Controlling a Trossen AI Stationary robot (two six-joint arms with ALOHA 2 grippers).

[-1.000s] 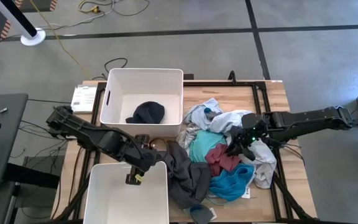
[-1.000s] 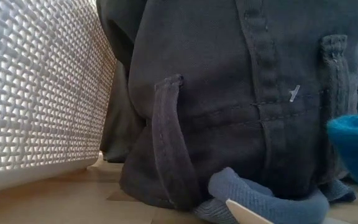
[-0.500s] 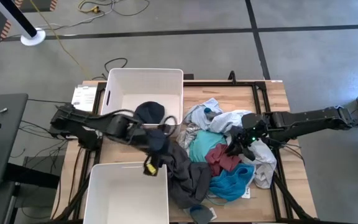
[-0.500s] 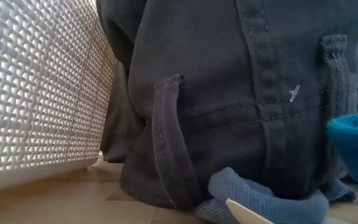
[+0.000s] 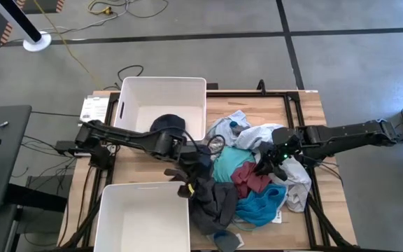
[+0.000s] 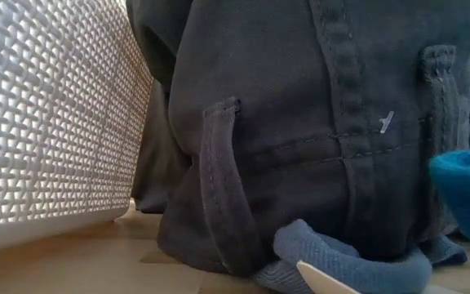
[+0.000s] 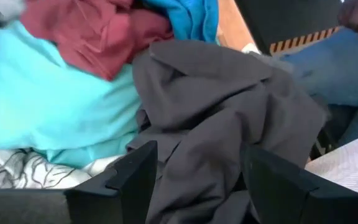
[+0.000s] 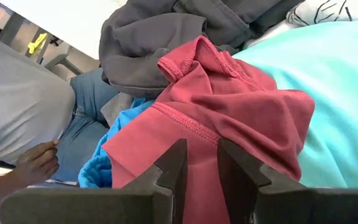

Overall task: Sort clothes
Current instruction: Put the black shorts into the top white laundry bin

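Note:
The clothes lie in a pile on the table's right half: a dark grey garment [image 5: 214, 201], a teal one [image 5: 224, 165], a maroon one [image 5: 249, 176], a bright blue one [image 5: 261, 207] and pale ones [image 5: 296, 178]. My left gripper [image 5: 187, 183] hovers open over the dark grey garment [image 7: 216, 118], its fingers on either side of a fold without touching. My right gripper [image 5: 264, 165] hangs over the maroon garment [image 8: 229, 106], its fingers [image 8: 169, 165] a narrow gap apart with nothing between them. A dark garment [image 5: 168, 127] lies in the far white bin [image 5: 128, 105].
A second white bin [image 5: 142, 220] stands at the near left, next to the dark grey garment; its wall [image 6: 47, 122] fills the low view's left. A blue sock [image 6: 341, 261] lies at the near edge. A person's hand [image 8: 36, 165] shows beyond the table.
My left gripper has swung from above the near bin toward the table's right, sinking a little and turning at the wrist, and now stands over the dark grey garment. The clothes have not moved.

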